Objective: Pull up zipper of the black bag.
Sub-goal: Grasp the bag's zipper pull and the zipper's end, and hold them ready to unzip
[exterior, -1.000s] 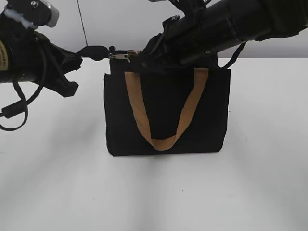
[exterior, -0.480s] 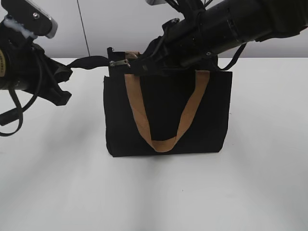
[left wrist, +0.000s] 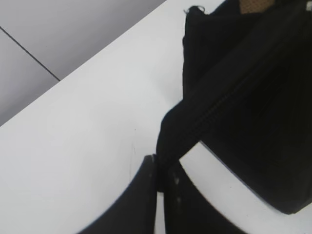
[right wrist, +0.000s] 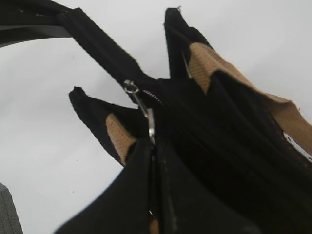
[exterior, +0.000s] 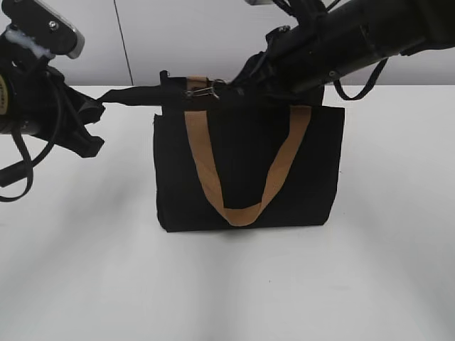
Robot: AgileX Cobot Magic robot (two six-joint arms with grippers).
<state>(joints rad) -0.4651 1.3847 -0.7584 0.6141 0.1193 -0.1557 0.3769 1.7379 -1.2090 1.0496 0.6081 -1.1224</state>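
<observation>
The black bag (exterior: 242, 163) stands upright on the white table, its tan strap (exterior: 242, 209) hanging down the front. My left gripper (exterior: 98, 106) is shut on the black fabric tail (exterior: 131, 94) of the zipper and holds it taut off the bag's left corner. The left wrist view shows the left gripper (left wrist: 160, 168) pinching that tail (left wrist: 170, 131), with the zipper line (left wrist: 229, 92) running up to the bag. My right gripper (exterior: 231, 87) is over the bag's top edge, shut on the silvery pull tab (exterior: 205, 89). In the right wrist view the tab (right wrist: 148, 119) goes in between the closed right gripper (right wrist: 153, 146).
The white table (exterior: 227, 284) spreads in front of and beside the bag. A grey wall (exterior: 178, 35) stands behind. A black cable loop (exterior: 21, 170) hangs from the left arm. A second tan strap (right wrist: 209, 61) lies beside the bag's opening.
My right gripper has moved to the right along the bag's top with the pull tab. The left arm drew the tail out leftward, then held still. The bag has stayed in place.
</observation>
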